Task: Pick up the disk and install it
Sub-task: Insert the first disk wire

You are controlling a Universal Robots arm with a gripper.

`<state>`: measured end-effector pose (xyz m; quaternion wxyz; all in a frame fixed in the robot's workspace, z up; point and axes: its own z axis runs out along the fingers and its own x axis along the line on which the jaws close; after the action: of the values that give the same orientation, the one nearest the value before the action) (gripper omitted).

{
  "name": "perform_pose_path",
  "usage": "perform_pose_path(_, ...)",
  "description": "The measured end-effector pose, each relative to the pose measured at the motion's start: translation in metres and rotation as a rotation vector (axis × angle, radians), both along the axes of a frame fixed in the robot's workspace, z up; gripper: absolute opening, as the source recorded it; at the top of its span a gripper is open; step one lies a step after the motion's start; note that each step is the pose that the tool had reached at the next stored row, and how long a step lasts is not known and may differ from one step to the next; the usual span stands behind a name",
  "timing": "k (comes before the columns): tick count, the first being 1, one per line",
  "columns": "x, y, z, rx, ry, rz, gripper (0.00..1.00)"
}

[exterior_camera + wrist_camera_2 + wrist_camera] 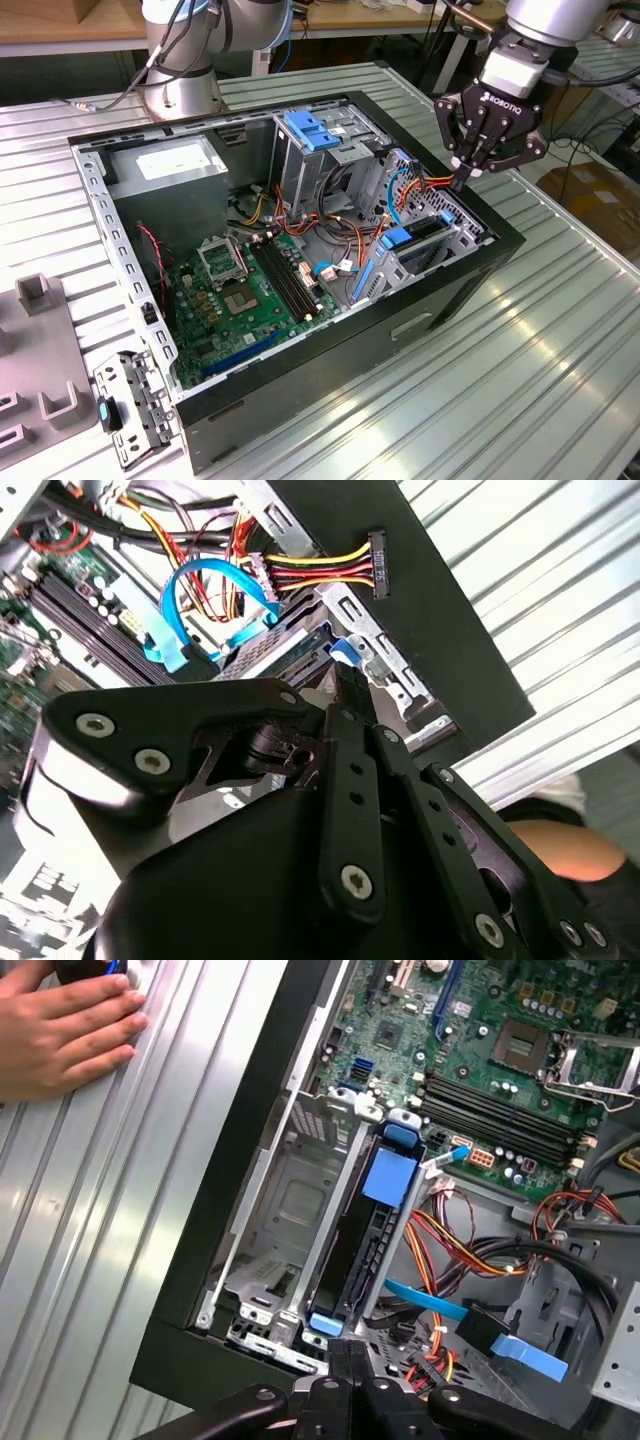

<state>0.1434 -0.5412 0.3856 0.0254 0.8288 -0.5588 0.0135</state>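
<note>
Above the drive cage [452, 238] at the open computer case's [300, 385] edge on the exterior view's right, the gripper [461, 180] hangs with its fingers [340, 1360] pressed together, holding nothing. The disk [365, 1245] stands on edge in a cage slot, one end just beside the fingertips. An open bay [285, 1210] separates it from the case wall, and cables [450, 1250] crowd its other side.

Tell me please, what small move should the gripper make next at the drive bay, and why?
Probably a short, slow push on the disk along its slot. It stands on edge in the grey bay, and the gripper, jaws shut, sits right at its blue end. Whether it is fully seated I cannot tell.
</note>
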Motion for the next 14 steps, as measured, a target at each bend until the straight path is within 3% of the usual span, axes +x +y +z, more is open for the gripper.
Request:
perform_pose_path(9, 0.0005, 0.0001, 0.0001, -0.0002, 0.0000, 0.011, 0.11)
perform_pose_path(14, 0.0081, 0.0020, 0.0000, 0.0001, -0.0001, 0.018, 0.11)
